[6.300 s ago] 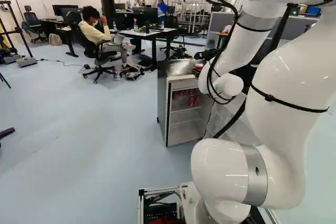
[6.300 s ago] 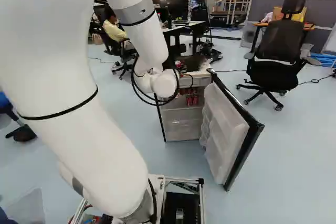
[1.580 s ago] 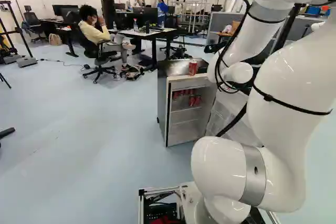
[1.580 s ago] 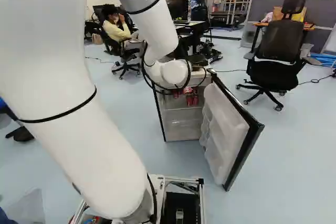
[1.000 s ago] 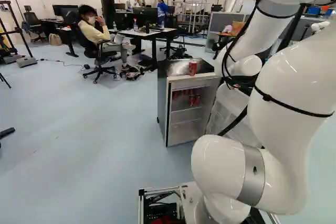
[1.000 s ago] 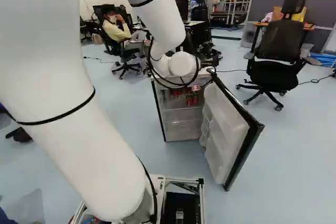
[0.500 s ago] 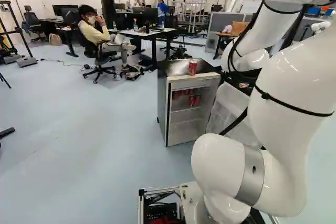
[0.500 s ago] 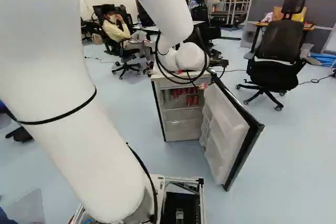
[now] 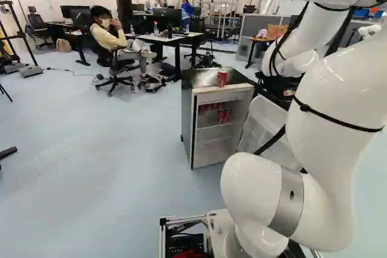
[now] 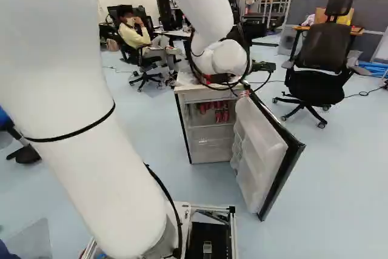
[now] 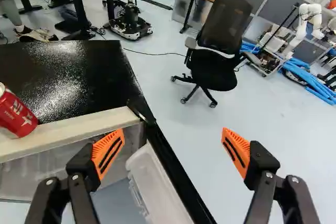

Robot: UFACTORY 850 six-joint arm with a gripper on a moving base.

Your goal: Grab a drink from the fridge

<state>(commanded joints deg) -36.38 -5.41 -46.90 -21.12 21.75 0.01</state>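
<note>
Gripper [image 9: 288, 92] wide open, nothing held; wrist view has the gripper [image 11: 173, 148] with its two orange pads [image 11: 107, 153] well apart. Black corner of fridge top [image 11: 68, 72] ahead of and between them, black edge of the swung-open door [image 10: 267, 150] also between. Target-type drink: red can [image 9: 222, 77], upright on fridge top at its pale front edge [image 11: 68, 129], outside the fingers, near the one over the fridge side. Edge of fridge top and edge of door meet at that corner. Past the door, floor [image 10: 345, 162] stretches out to office chair [image 10: 321, 53].

Left base view shows the can plainly; right base view has it mostly behind the arm, but gives the full door. Both base views show the inside shelves; only wrist view shows both pads.

Counts: fridge 1, door 1, can on top 1, red cans [image 10: 225, 115] inside at least 4, exact number can't tell. Another robot [image 11: 304, 22], far off.
</note>
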